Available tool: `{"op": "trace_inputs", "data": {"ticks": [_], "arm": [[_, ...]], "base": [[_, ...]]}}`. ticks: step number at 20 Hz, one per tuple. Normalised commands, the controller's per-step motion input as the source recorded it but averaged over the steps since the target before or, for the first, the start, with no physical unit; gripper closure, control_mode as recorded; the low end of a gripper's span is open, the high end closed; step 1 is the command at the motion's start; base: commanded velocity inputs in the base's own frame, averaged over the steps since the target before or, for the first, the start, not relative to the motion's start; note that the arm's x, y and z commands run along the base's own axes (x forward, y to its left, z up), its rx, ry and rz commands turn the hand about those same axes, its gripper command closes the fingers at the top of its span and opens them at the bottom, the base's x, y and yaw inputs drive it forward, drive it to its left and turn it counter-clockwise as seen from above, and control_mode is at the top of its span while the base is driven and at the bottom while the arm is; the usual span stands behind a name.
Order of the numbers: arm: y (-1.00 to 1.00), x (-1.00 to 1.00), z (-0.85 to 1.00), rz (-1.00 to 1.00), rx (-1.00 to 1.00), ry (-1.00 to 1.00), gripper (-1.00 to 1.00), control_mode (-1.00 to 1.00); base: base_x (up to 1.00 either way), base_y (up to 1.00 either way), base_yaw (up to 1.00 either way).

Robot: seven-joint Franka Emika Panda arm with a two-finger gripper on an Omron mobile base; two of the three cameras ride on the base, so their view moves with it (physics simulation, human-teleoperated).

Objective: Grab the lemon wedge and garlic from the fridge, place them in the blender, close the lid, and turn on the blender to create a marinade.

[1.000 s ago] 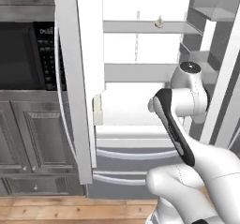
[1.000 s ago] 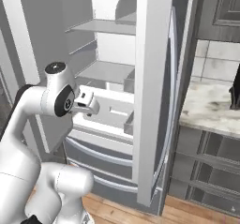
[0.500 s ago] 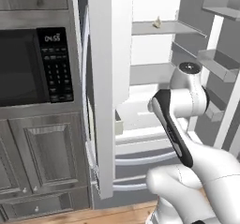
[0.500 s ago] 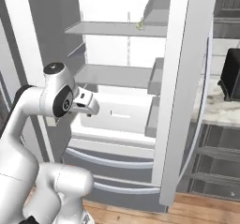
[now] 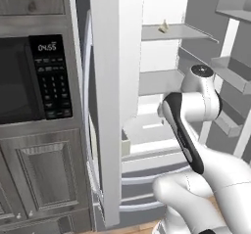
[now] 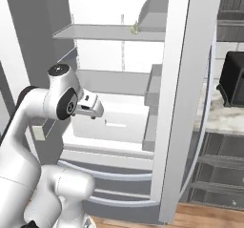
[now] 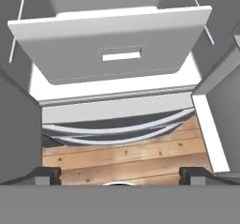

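The fridge [image 6: 190, 103], white with smooth flat panels, is seen with doors open; a small pale wedge [image 5: 163, 27] is lying on its upper shelf [image 5: 176, 32]. The tool [image 7: 120, 174] is spread wide, holding nothing, above the plank floor [image 7: 126, 160]

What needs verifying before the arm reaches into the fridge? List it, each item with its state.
1. Fridge doors open: ok, shelves exposed in both base views.
2. Tool open and empty: ok, tips wide apart, nothing between them.
3. Small pale item on the upper shelf located: ok; lemon wedge or garlic, cannot tell.
4. Second ingredient located: cannot tell.
5. Tool aimed at the upper shelf: not ok, the hand view looks down at the white drawer and wood floor.
6. Path past the door racks: cannot tell.
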Motion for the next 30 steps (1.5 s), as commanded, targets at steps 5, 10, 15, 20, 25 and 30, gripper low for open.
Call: {"op": "trace_inputs", "data": {"ticks": [5,10,15,20,25,30], "arm": [[0.00,0.00,0.00,0.00,0.00,0.00,-1.00,1.00],[0.00,0.00,0.00,0.00,0.00,0.00,-1.00,1.00],[0.00,0.00,0.00,0.00,0.00,0.00,-1.00,1.00],[-0.04,0.00,0.15,0.00,0.00,-0.30,-1.00,-1.00],[-0.04,0.07,0.44,-0.02,0.00,-0.33,-1.00,-1.00],[-0.16,0.30,0.52,-0.02,0.00,-0.15,-1.00,-1.00]], "base": [[0.59,-0.08,-0.02],[0.62,-0.05,-0.01],[0.30,-0.01,0.00],[0.00,0.00,0.00],[0.00,0.00,0.00],[0.00,0.00,0.00]]}}
